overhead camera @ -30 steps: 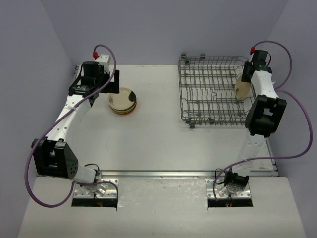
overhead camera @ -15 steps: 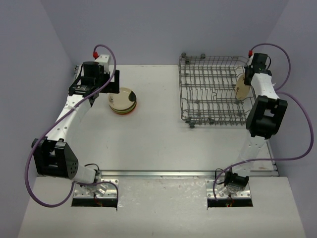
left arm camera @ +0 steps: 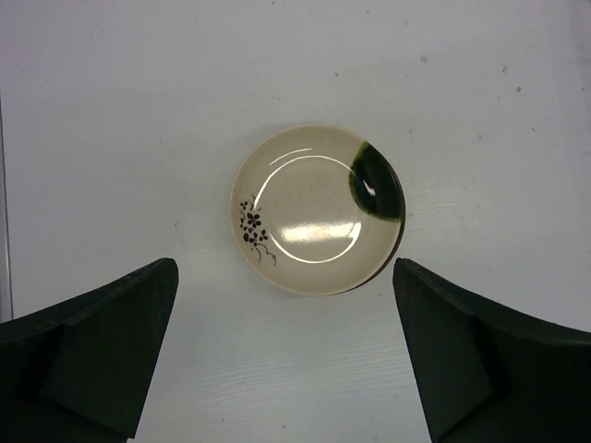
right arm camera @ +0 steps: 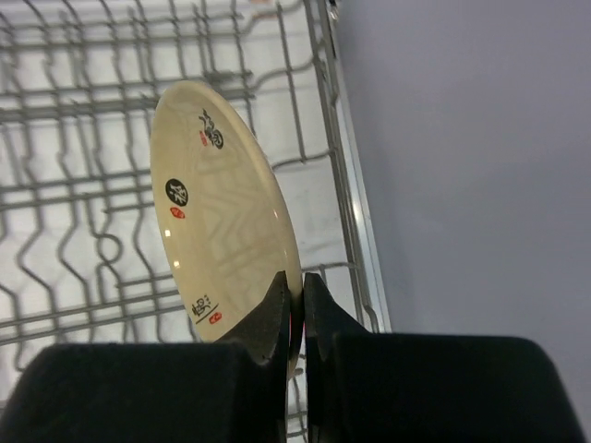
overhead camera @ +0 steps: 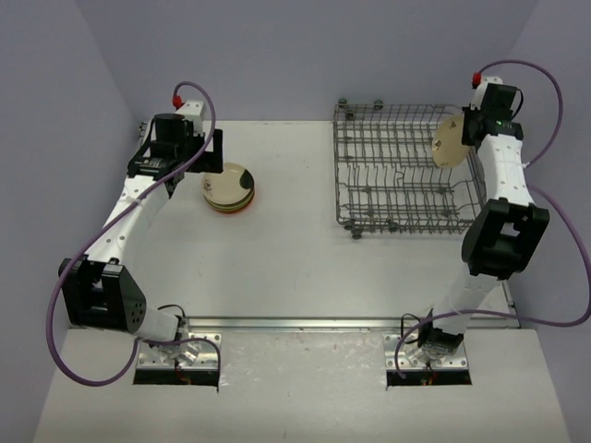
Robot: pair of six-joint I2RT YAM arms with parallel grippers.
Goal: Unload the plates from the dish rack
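Both arms reach from the near table edge toward the far side. The right gripper [right arm camera: 294, 288] pinches the rim of a cream plate [right arm camera: 222, 212], tilted on edge above the far right corner of the dish rack [overhead camera: 388, 185]. The left gripper [left arm camera: 284, 266] hangs wide open over a stack of plates [overhead camera: 231, 187] on the white table [overhead camera: 286, 258]. Pale purple walls [overhead camera: 277, 46] surround it.

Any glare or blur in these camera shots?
Left wrist view: bright glare shines on the glossy cream round plate with a dark green patch. Right wrist view: the cream plate with printed marks is sharp, only a soft sheen. Top view: even light, faint shadows.
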